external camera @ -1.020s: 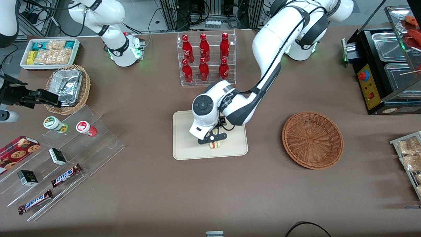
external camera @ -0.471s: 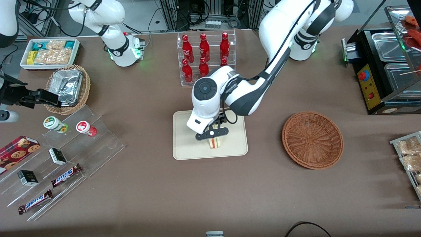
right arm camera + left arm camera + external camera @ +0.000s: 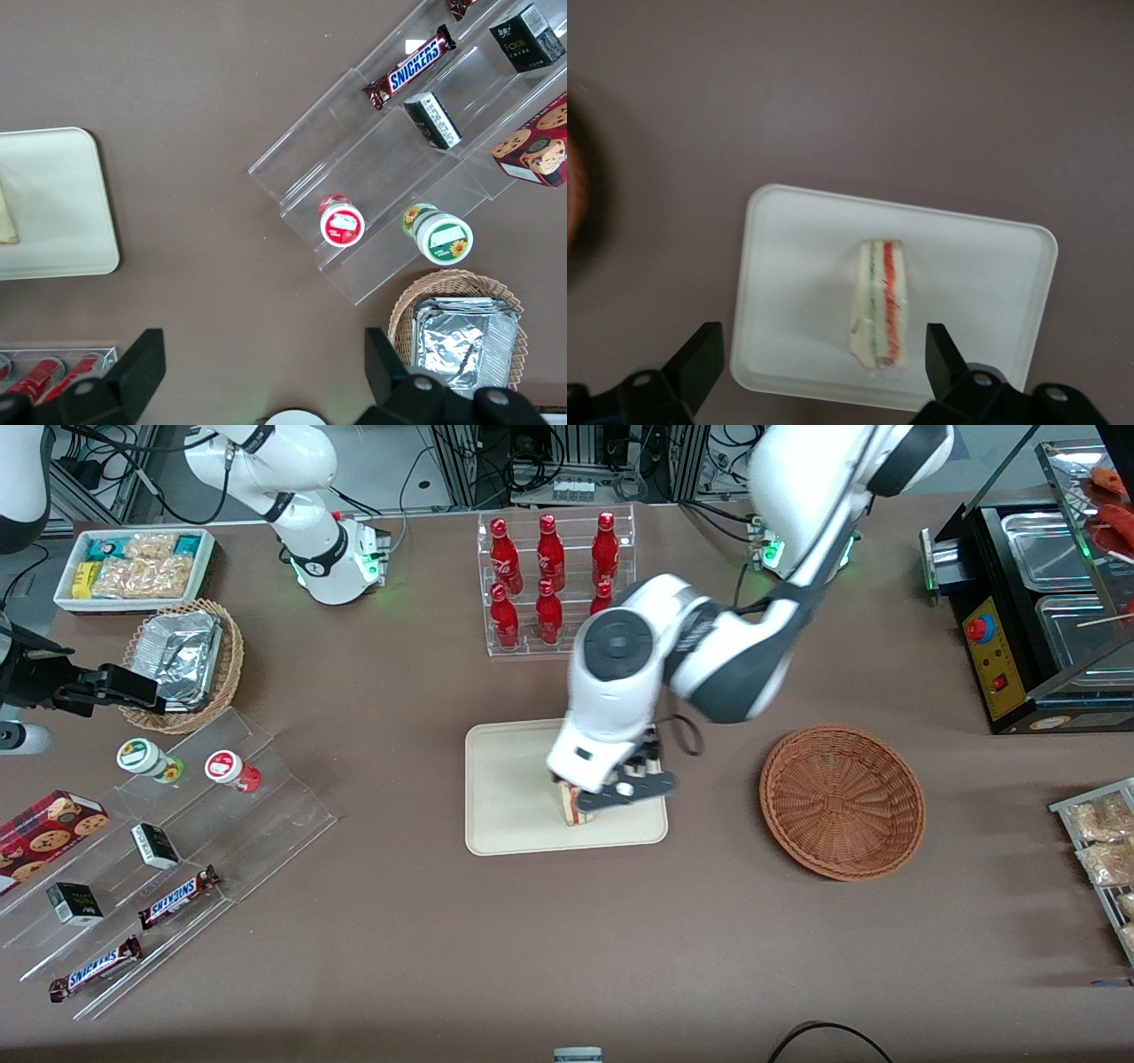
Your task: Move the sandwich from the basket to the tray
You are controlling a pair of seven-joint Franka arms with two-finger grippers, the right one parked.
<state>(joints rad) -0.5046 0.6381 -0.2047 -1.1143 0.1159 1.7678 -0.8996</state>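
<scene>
Sandwich [image 3: 881, 305] of pale bread lies on the tray [image 3: 505, 797], a narrow wedge turned so its cut edge faces up. Along that edge run thin layers: a green line, a pale band, then a bright red stripe, with cream bread on either flank. One end is blunt and square, the other tapers with angled corners. In the wrist view it sits near the middle of the tray [image 3: 974, 266], touching nothing but the tray floor, with bare cream surface all around it.

The gripper [image 3: 625, 788] hangs above the tray, over the middle of it, and it partly covers the sandwich [image 3: 567, 808] in the front view. Its fingers [image 3: 700, 354] are spread wide and hold nothing; the sandwich shows free between them.

The basket [image 3: 842, 802], round and reddish-brown wicker, stands well apart from the tray, toward the working arm's end of the table, with nothing in it.
</scene>
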